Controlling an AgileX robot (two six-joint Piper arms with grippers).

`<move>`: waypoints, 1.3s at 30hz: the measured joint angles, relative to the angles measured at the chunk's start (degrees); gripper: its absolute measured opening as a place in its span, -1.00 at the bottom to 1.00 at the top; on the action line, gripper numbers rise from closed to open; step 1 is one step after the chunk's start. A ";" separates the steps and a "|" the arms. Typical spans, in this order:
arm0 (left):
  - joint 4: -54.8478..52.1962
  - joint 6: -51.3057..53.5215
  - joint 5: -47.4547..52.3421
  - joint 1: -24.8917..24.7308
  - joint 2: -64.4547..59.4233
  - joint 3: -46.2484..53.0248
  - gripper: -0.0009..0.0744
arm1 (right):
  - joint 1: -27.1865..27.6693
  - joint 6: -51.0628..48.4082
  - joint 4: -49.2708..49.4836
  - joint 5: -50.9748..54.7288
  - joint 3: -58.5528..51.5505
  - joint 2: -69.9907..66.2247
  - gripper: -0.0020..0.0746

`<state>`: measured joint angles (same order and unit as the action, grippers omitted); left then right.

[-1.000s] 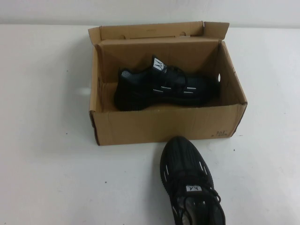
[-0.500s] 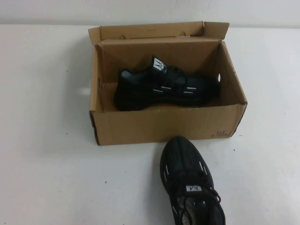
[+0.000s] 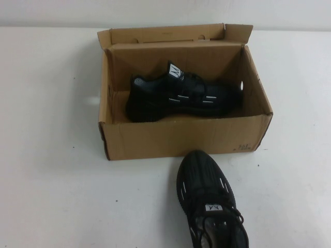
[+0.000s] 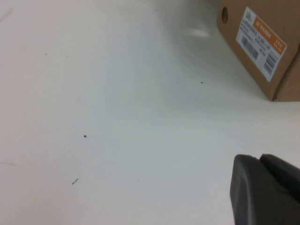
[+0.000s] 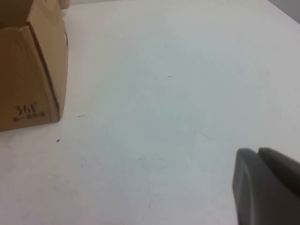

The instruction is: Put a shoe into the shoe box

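The shoe (image 3: 181,95), a black mesh sneaker with white dashes and a white tongue label, lies on its side inside the shoe box (image 3: 176,138), toe toward the right end wall with the finger hole. The open brown box stands at the table's middle back. Its near-identical pair-mate (image 3: 209,199) lies on the table just in front of the box, toe pointing at it. Neither gripper shows in the high view. My left gripper (image 4: 259,157) is shut and empty over bare table, off the box's left end (image 4: 255,44). My right gripper (image 5: 257,150) is shut and empty off the box's right corner (image 5: 33,75).
The white table (image 3: 57,196) spreads out to the left and right of the box. The box's back flaps (image 3: 165,33) stand upright. The pair-mate's heel runs past the near edge of the high view.
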<state>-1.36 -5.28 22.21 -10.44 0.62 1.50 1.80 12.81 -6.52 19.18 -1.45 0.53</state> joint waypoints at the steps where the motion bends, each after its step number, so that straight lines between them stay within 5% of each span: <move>1: 0.00 0.00 0.00 0.00 0.00 0.00 -0.99 | 0.00 0.00 0.00 0.05 0.00 0.00 -0.99; 13: 0.00 0.00 -9.68 0.00 0.00 0.00 -0.99 | 0.00 0.00 0.00 -4.52 0.00 0.00 -0.99; 27: 0.00 0.00 -71.18 0.00 0.10 0.00 -0.99 | 0.00 0.00 -0.31 -56.43 0.00 0.25 -0.99; 39: -1.95 3.81 -79.98 0.00 0.23 -6.07 -0.99 | 0.00 0.18 1.66 -72.66 3.92 0.25 -0.99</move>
<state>-3.31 -1.47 -57.77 -10.44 0.85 -4.57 1.80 12.99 -4.86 -53.48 2.47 0.79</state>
